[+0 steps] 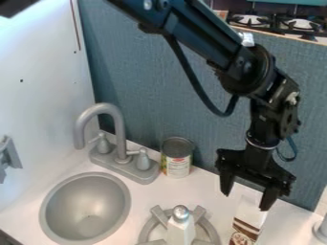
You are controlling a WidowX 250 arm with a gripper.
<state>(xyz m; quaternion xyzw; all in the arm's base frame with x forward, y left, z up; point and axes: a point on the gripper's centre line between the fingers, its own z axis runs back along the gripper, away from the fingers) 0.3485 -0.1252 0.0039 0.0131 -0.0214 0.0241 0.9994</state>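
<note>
- Hanging over the right part of the desk (148, 190), the gripper (246, 202) is pointing down with its two fingers spread well apart and nothing pinched between them.
- Standing just below the gripper, a white and brown carton (245, 230) is showing its pale upper part under the gap between the fingers; one fingertip is overlapping its upper right edge in the view, and whether the two are touching is hard to tell.
- Coming in from the top edge, the black arm (203, 34) is slanting down to the right, with a black cable (191, 76) looping beneath it.
- Standing left of the carton, a bottle (181, 228) with a silver top is rising in front of the middle of a grey burner (148, 229).
- Resting near the blue wall (153, 91), a can (177, 159) with a colourful label is standing upright just beside the grey faucet (115, 115).
- Curving over the desk, the faucet is standing behind the round grey sink (85, 208).
- Sitting at the right edge, a pale grey object (321, 230) is being partly cut off.
- Showing behind the blue wall, a stove (275, 22) is occupying the upper right corner.
</note>
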